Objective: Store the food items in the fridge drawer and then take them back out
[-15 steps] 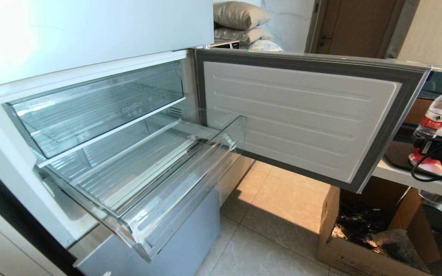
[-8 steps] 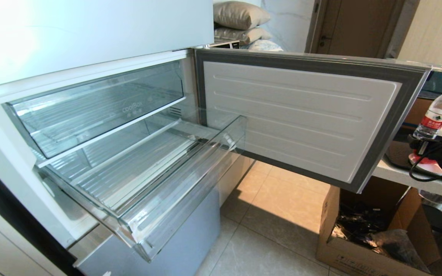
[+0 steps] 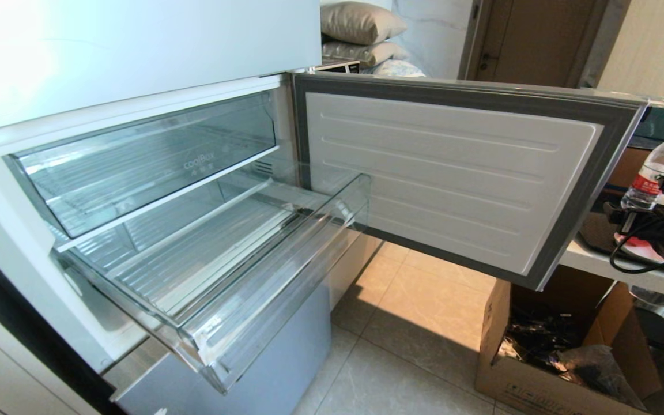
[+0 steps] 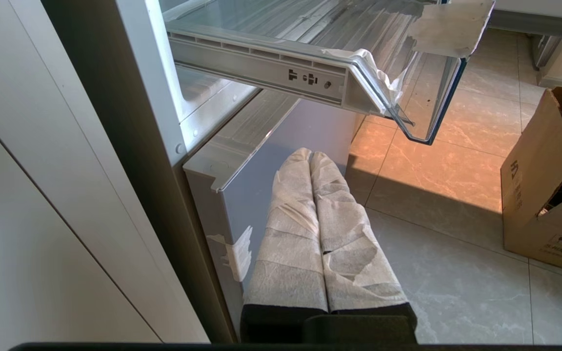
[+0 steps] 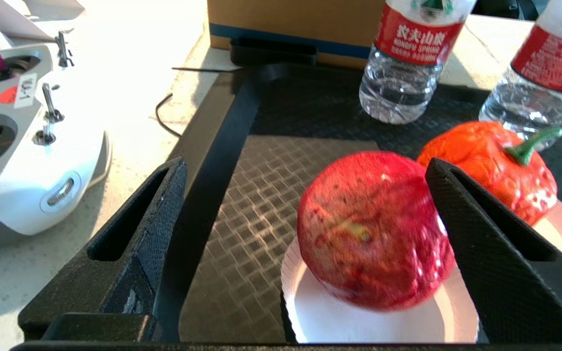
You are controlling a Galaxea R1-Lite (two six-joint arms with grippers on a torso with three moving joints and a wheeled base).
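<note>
My black, finely textured right gripper (image 5: pixel 305 234) frames a deep red apple (image 5: pixel 373 229) flecked with yellowish specks, on a white plate (image 5: pixel 339 317). Beside it at the right of the frame lies an orange-red pepper (image 5: pixel 486 165) with a green stem. The mat (image 5: pixel 261 195) beneath shows a dark diamond-grid pattern. Two clear bottles (image 5: pixel 403 83) at the top carry red labels with white lettering. A white controller (image 5: pixel 22 146) fills the upper left. My left gripper (image 4: pixel 312 161) is wrapped in whitish tape, below the clear ribbed fridge drawer (image 3: pixel 222 271).
</note>
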